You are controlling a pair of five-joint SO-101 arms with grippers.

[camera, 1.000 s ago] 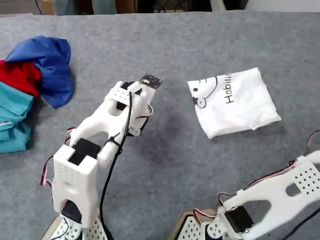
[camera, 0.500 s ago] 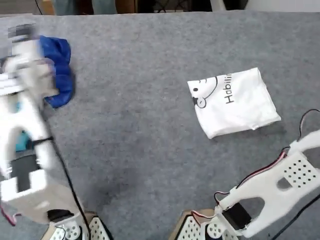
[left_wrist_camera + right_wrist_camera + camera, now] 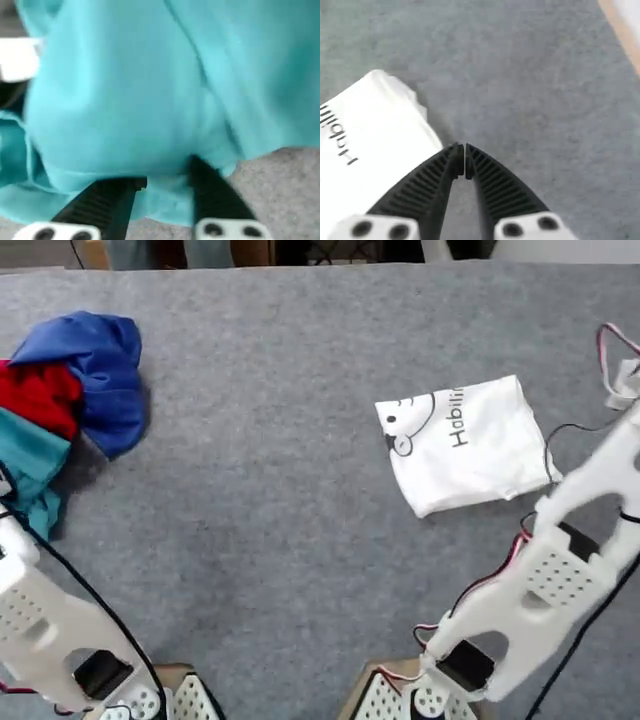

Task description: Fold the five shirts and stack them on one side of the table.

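Teal shirt (image 3: pixel 25 465), crumpled beside red shirt (image 3: pixel 40 395) and blue shirt (image 3: pixel 95 365) at table (image 3: pixel 300 490) edge: likely soft, light, limp; best pinched at a hem. Left gripper (image 3: pixel 167 170) spread over its edge; right gripper (image 3: pixel 464 160) closed, raised off to the right of folded white shirt (image 3: pixel 365 130).

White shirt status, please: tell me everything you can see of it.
The white shirt is folded into a compact, roughly rectangular packet of soft cloth, with a black cartoon face and lettering on top. It lies flat, slightly skewed, on the grey felt table, right of centre, far from the coloured pile. Nothing rests on it. The right tool, shut and empty, is raised off to the right, not touching the shirt.
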